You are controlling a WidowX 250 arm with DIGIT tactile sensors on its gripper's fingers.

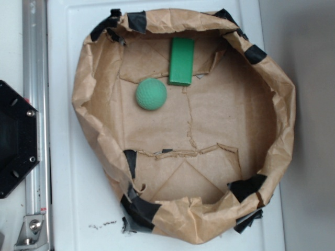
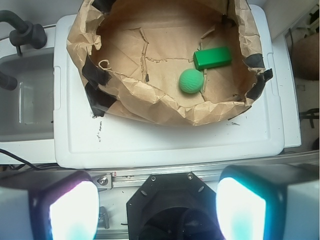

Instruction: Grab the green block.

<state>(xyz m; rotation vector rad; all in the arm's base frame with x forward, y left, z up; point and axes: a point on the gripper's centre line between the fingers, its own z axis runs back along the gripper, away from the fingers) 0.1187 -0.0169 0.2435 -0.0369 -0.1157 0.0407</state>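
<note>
Starting approach: your gripper hangs w/ fingers spread, empty, well short of the paper bowl. Green block lies inside, far right, just beside green ball. Next, reach over rim.

In the wrist view the gripper hung with its jaws spread wide — one finger at the lower left, the other at the lower right, both pads glowing pale and blurred. Nothing sat between them. The black base of the arm showed in the gap below — the same black mount lay at the left edge of the exterior view
</note>
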